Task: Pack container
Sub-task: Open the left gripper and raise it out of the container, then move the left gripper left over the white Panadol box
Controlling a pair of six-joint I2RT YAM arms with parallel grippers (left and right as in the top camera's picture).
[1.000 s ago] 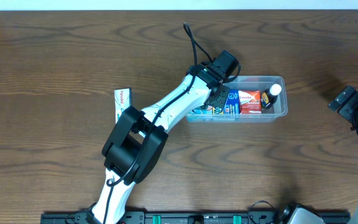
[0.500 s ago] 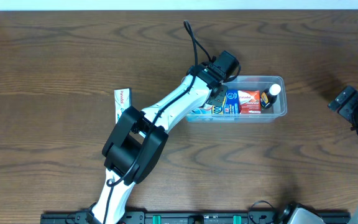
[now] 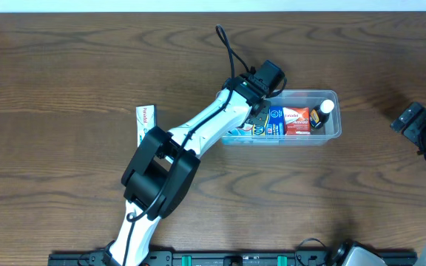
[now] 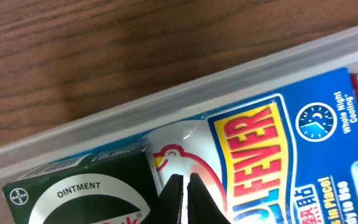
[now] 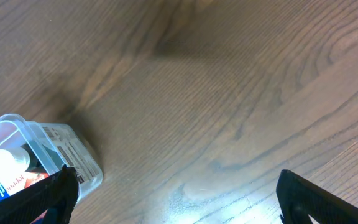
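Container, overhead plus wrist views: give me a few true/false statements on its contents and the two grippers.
1. The container holds a blue carton and a red box. True.
2. The white-capped bottle is outside the container. False: it is inside, at the right end.
3. The left gripper is over the container's left part, fingers together. True.
4. The right gripper holds a box. False: it is open and empty, well off to the container's right.
5. A white pack lies on the table, outside the container. True.
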